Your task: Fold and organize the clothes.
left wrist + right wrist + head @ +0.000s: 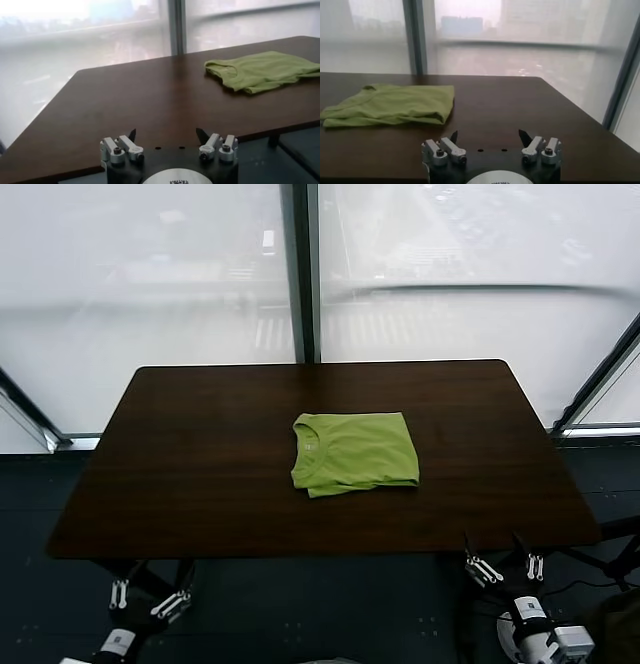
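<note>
Both tools [145, 596] [505, 564] parked open below folded T-shirt [355, 452].

Ahead of my left gripper [167, 137] and right gripper [489, 136], bare table [200, 484] lies open; only the folded T-shirt [355, 452] sits beyond, centred.

Black left hand [150, 596] and right hand [503, 565], silver knuckles with screws, white round labels

Folded T-shirt [355, 452] mid-table [200, 464]; left tool [148, 596] and right tool [505, 565] below near edge, well apart.
</note>
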Robot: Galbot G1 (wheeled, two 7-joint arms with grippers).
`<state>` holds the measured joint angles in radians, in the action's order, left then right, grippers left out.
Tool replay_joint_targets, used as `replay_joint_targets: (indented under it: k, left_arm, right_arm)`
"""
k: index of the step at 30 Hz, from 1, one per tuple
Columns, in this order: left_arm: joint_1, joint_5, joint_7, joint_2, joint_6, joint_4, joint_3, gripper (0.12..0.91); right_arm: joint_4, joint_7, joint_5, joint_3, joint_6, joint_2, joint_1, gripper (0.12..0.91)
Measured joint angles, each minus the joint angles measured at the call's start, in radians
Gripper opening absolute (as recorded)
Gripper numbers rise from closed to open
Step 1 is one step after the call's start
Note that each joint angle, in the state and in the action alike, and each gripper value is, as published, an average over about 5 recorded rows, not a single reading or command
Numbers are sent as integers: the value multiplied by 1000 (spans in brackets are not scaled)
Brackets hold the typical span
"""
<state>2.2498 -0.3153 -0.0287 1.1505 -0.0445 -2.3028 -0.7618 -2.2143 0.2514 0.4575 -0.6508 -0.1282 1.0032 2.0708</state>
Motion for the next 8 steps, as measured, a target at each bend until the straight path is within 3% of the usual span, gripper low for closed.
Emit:
replay_joint_targets:
  k: [8]
  left_arm:
    - [-1, 0, 0, -1, 3, -1, 1, 907]
  right_arm:
    - [0, 0, 0, -1, 2, -4, 2, 907]
